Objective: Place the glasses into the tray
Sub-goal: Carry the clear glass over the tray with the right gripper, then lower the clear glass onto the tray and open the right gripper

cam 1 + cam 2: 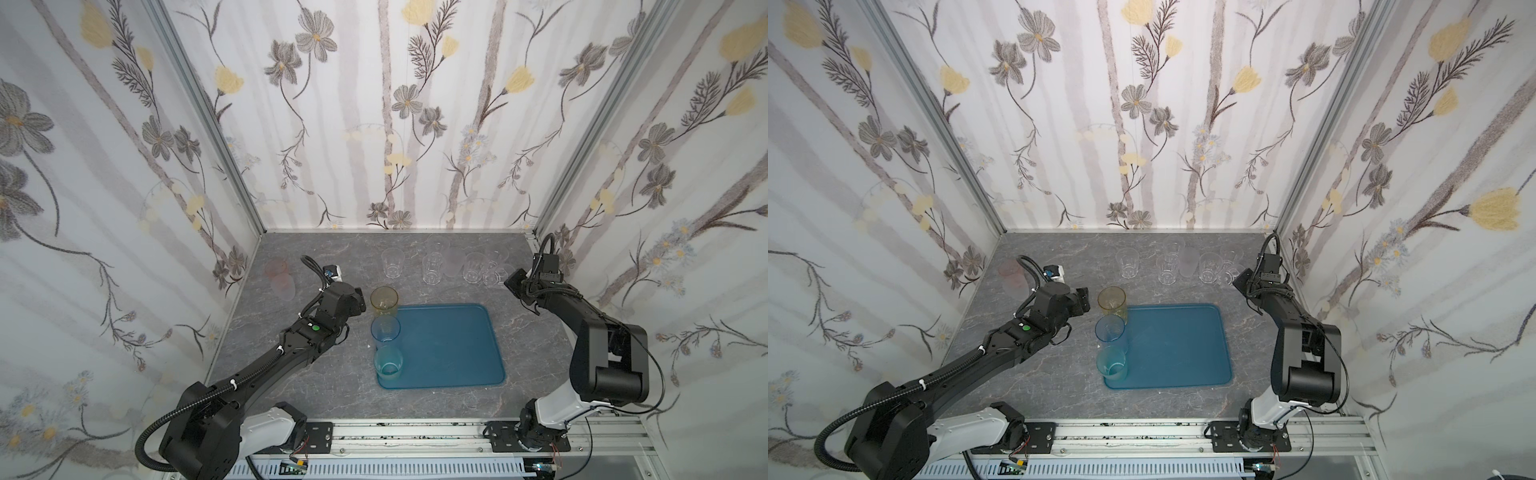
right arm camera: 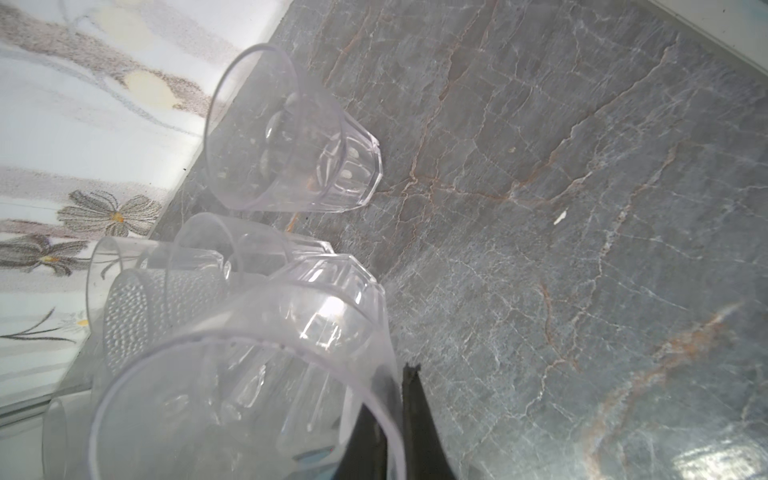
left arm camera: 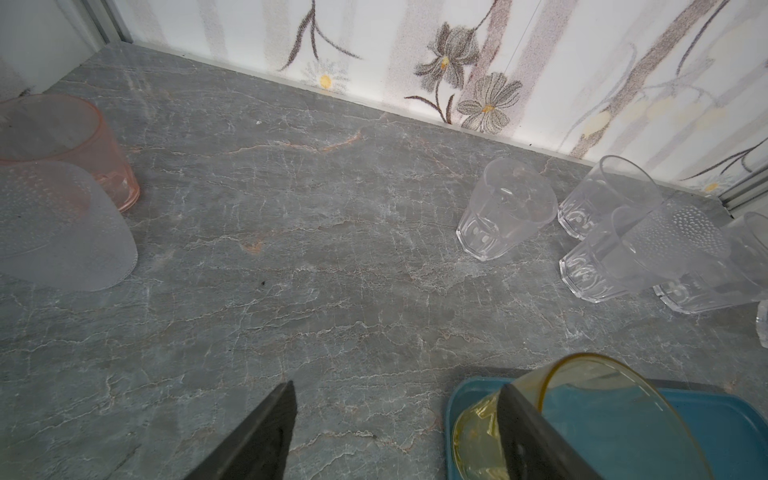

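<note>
A grey marbled surface [image 1: 540, 374] carries a teal-blue tray [image 1: 449, 345] close to its near edge, between two robot arms. Three tumblers stand upright along the tray's left rim: an amber tumbler [image 1: 384, 301] at the far left corner, a light blue tumbler [image 1: 385, 330] midway and a teal tumbler [image 1: 388, 365] at the near left corner. The rest of the tray is bare. The left fingers [image 3: 266, 432] are spread wide just beside the amber tumbler, holding nothing. Toward the far right corner of the surface, the right fingers [image 2: 417, 419] are pressed together on the wall of a clear faceted tumbler [image 2: 232, 374], one finger inside the rim and one outside. That tumbler lies tipped on its side, long axis roughly horizontal, at the right end of a cluster of other clear tumblers [image 1: 432, 270] along the far edge, close against its neighbours. A pink tumbler [image 1: 276, 266] and a frosted tumbler [image 1: 284, 286] stand near the far left corner. The right arm is the nearer one to the pinched tumbler. From its fingers the bare part of the tray lies toward the near edge and the surface's left edge, so the coming move likely needs a lift clear of the neighbours, then a carry that way.
</note>
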`<state>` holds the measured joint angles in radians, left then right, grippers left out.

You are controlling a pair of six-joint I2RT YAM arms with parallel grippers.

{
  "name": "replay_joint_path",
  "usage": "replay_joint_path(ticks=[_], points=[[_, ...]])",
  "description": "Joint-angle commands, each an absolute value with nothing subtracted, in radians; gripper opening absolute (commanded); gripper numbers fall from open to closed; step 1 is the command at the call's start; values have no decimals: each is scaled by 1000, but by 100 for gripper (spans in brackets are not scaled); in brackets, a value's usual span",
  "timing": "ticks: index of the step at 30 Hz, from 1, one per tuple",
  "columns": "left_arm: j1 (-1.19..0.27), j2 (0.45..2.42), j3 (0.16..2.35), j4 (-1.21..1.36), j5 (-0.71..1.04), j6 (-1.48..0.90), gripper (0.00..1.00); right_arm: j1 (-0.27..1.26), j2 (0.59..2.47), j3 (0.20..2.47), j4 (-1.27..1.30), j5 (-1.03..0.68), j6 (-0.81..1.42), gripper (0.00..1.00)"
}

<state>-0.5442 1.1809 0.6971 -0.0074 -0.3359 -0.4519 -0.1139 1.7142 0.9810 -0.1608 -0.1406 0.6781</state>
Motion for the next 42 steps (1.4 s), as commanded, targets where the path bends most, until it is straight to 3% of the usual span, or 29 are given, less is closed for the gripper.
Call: replay_joint_path(ticks=[1,8,14,21,35,42], points=[[-535,1172,687,26,-341,-449,79,-74,1645,982,-206,-87,628,6],[-522,1184,670,49,-326,-451,79,134,1547,1049,-447,-6,484,7],[-516,1206,661,68,-310,-451,79,382,1637,1188,-723,56,351,6],[-512,1203,634,87,-305,-462,79,577,1751,1301,-855,113,330,6],[-500,1179,599,99,-295,-463,79,671,2018,1530,-857,139,325,6],[-497,1167,592,101,-294,-463,79,677,2081,1592,-844,136,330,16]])
